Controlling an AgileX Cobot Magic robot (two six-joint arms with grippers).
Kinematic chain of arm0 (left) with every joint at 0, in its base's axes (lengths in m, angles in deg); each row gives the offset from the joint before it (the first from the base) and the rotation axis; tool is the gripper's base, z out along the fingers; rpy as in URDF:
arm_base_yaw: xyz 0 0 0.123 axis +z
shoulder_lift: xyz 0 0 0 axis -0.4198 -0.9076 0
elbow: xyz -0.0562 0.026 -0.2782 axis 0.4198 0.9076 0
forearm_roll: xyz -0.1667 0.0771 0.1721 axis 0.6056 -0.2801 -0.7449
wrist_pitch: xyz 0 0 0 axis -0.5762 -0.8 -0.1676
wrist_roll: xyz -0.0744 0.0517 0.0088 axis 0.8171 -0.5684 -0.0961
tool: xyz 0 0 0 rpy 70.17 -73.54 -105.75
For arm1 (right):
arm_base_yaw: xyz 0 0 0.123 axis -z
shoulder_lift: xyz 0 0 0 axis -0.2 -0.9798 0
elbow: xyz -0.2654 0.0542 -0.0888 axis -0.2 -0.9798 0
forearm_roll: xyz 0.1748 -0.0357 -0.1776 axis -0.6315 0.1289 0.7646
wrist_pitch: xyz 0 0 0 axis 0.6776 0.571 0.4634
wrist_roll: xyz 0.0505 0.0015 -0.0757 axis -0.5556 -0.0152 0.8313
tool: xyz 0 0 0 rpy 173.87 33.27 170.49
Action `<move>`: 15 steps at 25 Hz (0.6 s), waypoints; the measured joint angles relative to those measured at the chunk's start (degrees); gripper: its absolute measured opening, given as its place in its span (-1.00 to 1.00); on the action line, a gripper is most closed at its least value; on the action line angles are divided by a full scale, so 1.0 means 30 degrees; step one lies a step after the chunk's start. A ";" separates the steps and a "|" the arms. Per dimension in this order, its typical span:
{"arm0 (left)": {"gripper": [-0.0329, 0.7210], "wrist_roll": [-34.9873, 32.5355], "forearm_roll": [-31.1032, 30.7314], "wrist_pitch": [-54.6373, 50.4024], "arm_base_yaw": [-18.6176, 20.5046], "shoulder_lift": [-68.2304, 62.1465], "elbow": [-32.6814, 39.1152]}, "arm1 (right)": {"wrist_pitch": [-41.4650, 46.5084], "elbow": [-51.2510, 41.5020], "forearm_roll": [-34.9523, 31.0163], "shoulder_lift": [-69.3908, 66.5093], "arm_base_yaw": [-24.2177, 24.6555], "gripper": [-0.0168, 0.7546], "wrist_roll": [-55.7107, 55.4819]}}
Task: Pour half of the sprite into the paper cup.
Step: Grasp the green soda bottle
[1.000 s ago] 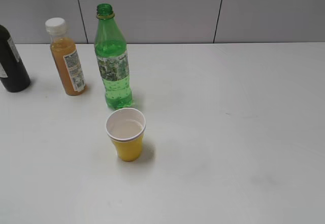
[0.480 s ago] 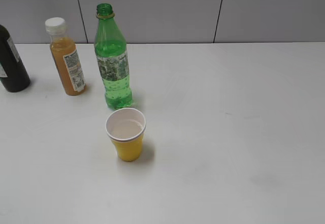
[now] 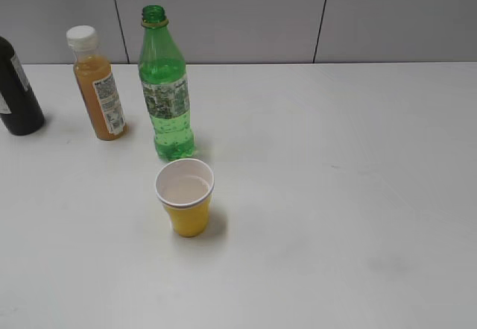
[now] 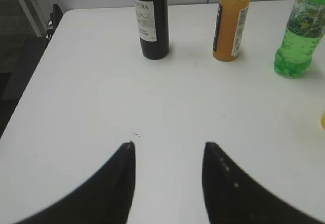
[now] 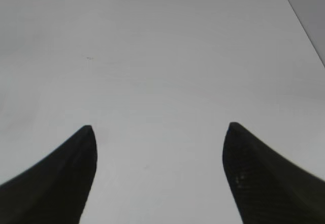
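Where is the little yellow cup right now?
In the exterior view the yellow paper cup stands upright on the white table, left of the middle, just in front of the green sprite bottle, not touching it.

Even, diffuse light falls on the white bench (image 3: 358, 195). The paper cup (image 3: 185, 196) and the sprite (image 3: 165, 90) cast faint, short shadows to their right. The exterior view is sharp; the right wrist view is soft and greyer, dimming toward its corners.

Exterior view looks down slantwise at table (image 3: 335, 195). Left wrist view low, faces sprite (image 4: 299, 36), shared with exterior. Right wrist view close over bare tabletop.
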 joint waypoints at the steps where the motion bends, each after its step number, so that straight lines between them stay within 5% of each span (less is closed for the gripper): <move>1: -0.02 0.0000 0.0000 0.0000 0.0000 0.0000 0.0000 | 0.0000 0.0000 0.0000 0.0000 0.0000 0.55 0.0000; 15: -0.02 0.0000 0.0000 0.0000 0.0000 0.0000 0.0000 | 0.0000 0.0000 0.0000 0.0000 0.0000 0.55 0.0000</move>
